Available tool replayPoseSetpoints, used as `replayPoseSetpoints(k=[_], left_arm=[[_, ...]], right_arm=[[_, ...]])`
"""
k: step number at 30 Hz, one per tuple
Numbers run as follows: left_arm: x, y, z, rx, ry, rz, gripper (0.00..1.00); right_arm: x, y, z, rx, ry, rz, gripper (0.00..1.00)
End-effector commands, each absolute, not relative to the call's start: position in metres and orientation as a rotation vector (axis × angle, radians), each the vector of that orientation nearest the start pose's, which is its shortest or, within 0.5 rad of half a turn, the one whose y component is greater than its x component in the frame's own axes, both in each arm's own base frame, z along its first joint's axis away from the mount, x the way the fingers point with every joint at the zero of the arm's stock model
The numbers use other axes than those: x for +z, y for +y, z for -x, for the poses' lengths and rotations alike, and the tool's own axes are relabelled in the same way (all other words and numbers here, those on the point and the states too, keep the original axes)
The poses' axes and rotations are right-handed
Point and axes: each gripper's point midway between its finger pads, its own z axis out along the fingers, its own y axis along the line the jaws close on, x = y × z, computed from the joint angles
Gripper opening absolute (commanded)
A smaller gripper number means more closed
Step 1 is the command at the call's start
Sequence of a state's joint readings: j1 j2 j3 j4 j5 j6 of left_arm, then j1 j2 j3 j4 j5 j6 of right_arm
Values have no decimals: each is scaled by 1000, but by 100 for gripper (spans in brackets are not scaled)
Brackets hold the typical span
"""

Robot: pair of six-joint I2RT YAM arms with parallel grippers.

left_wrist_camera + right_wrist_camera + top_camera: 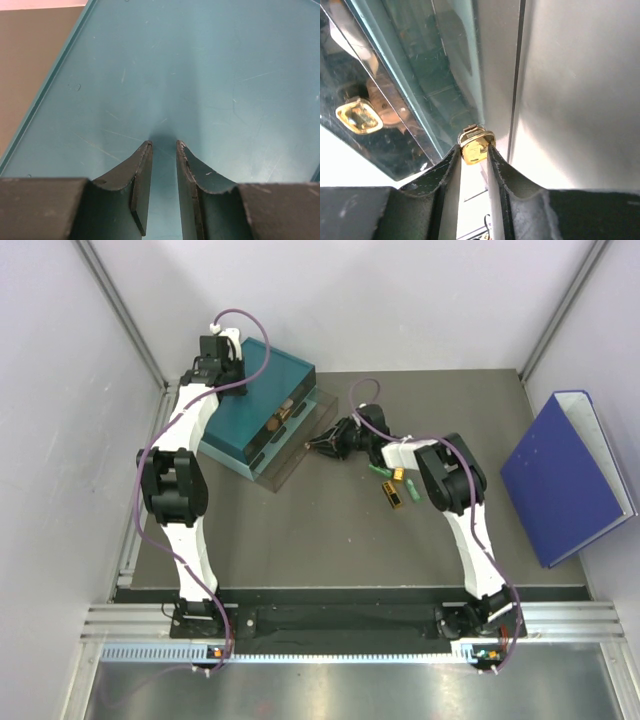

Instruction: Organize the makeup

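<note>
My right gripper (473,147) is shut on a small gold knob, held at the fingertips, on the clear drawer (427,85) pulled out of the teal drawer box (262,390). In the top view the right gripper (318,443) sits at the drawer's right edge. Another gold knob sits on the front of the upper drawer, and brown makeup pieces (283,413) lie inside. A green tube (378,472), a gold stick (397,476) and a black one (395,496) lie loose on the table. My left gripper (164,143) rests over the box's teal top, jaws slightly apart and empty.
A big blue binder (570,475) lies at the right side of the table. The teal box stands at the back left against the wall, with its clear drawer (295,445) jutting towards the middle. Grey walls enclose the table on three sides.
</note>
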State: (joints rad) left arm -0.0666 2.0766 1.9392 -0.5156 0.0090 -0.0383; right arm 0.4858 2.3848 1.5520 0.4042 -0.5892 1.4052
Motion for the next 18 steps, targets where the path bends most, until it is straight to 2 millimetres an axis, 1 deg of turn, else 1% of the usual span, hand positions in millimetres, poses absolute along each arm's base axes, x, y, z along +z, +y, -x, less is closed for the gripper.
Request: replayPoseSetpoints(k=[1, 2, 3, 5, 6, 7, 9, 10, 11, 13, 14, 16, 17, 18], left_arm=[[78, -52, -499, -114, 2644, -37, 31], [78, -52, -498, -116, 2644, -37, 31], [77, -52, -498, -118, 2647, -38, 31], [77, -52, -497, -118, 2647, -40, 31], [75, -53, -496, -120, 2652, -40, 31], [76, -52, -496, -119, 2650, -42, 31], [76, -53, -495, -121, 2650, -45, 31], [76, -52, -494, -120, 2651, -47, 31], [75, -52, -495, -120, 2651, -49, 31], [75, -51, -494, -112, 2654, -51, 31], [76, -51, -494, -112, 2650, -53, 31], [77, -51, -493, -108, 2649, -52, 31], [77, -51, -494, -108, 2648, -52, 31], [77, -51, -493, -110, 2648, -53, 31]], right_arm=[[65, 373, -450, 1597, 2413, -646, 3], [69, 370, -449, 1599, 2409, -645, 3], [66, 369, -443, 1589, 2425, -643, 3], [70, 366, -439, 1593, 2427, -632, 4], [68, 366, -433, 1589, 2449, -624, 3], [68, 364, -431, 1582, 2458, -623, 3], [68, 363, -428, 1571, 2469, -597, 4], [69, 361, -428, 1565, 2476, -586, 7], [71, 361, -427, 1555, 2481, -546, 18], [78, 363, -428, 1541, 2489, -505, 32], [87, 362, -431, 1517, 2472, -442, 43], [101, 360, -433, 1470, 2479, -390, 50], [109, 357, -436, 1432, 2459, -321, 54], [117, 354, -436, 1390, 2485, -307, 55]])
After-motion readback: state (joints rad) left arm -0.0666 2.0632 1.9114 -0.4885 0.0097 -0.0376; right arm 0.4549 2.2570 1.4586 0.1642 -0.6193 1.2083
